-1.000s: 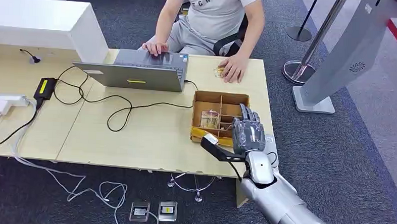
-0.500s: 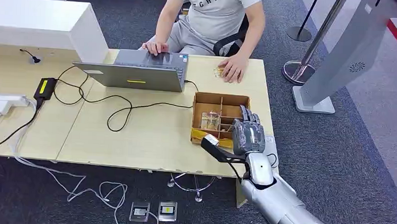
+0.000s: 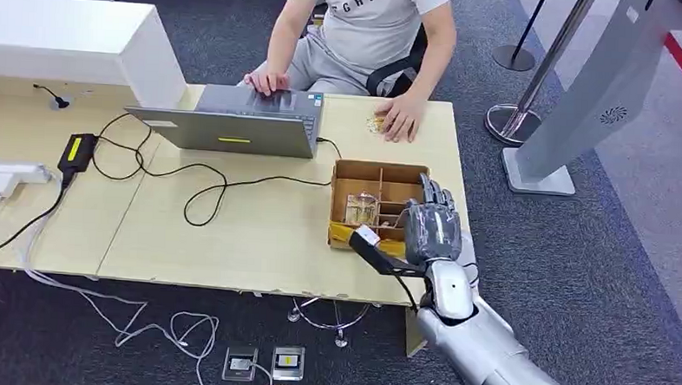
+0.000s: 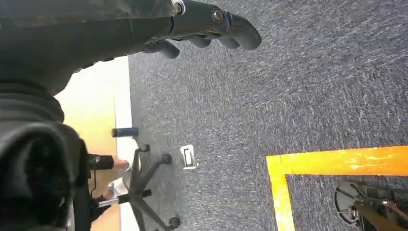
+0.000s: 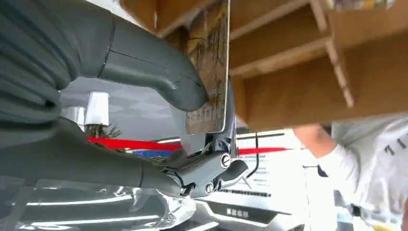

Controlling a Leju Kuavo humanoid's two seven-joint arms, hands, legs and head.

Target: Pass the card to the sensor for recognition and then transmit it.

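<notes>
Early days I reckon: the right hand [image 3: 429, 228] is at the brown wooden divided box [image 3: 349, 170], pinching a worn brownish flat card [image 5: 210, 72] between thumb and fingers, with the card right at the box. Presenting it to a sensor and passing it on look undone. That pinch is clear from the wrist camera, while the head view hides it behind the hand. The left hand [image 4: 202, 29] hangs over grey carpet, fingers open, holding nothing

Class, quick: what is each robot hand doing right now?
Left hand: holds nothing, fingers open, hanging over the carpet.
Right hand: pinches a card at the wooden box.
</notes>
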